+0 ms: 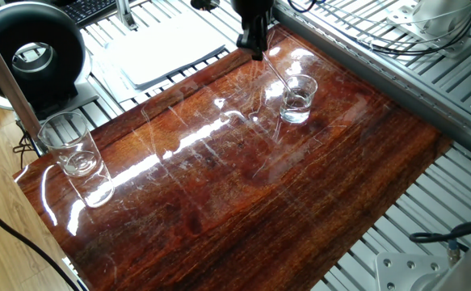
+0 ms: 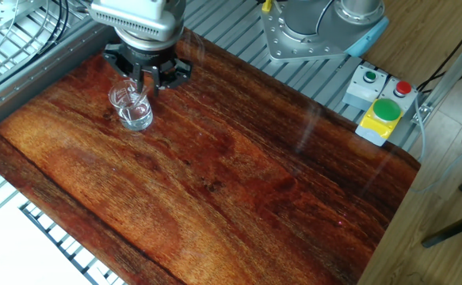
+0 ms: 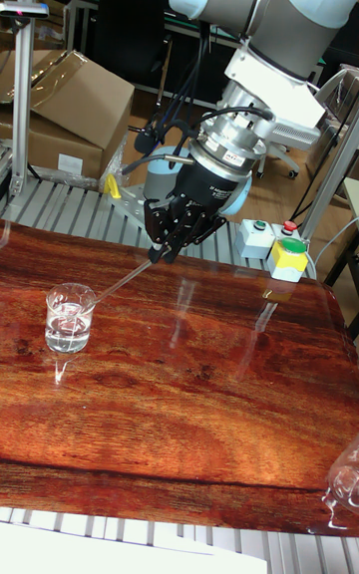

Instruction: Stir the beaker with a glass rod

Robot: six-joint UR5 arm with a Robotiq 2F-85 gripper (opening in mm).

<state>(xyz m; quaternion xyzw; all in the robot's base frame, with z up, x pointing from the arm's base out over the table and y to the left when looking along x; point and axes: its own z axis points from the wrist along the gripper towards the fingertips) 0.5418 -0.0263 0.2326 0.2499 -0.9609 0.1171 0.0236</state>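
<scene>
The small clear beaker [image 1: 298,99] [image 2: 132,108] [image 3: 70,317] stands upright near the far edge of the wooden table [image 1: 243,194], with a little clear liquid in it. The thin glass rod [image 1: 275,77] [image 3: 115,285] slants down from my gripper into the beaker, its lower end inside the glass. My gripper [image 1: 256,52] [image 2: 143,79] [image 3: 160,253] is shut on the rod's upper end. It hovers above and just beside the beaker, clear of the rim.
A taller clear tumbler [image 1: 69,144] [image 3: 344,484] stands at the opposite table corner. A black round device [image 1: 33,52] and a white sheet [image 1: 166,48] lie beyond the table edge. A button box [image 2: 381,111] and the robot base [image 2: 318,28] sit off the other side.
</scene>
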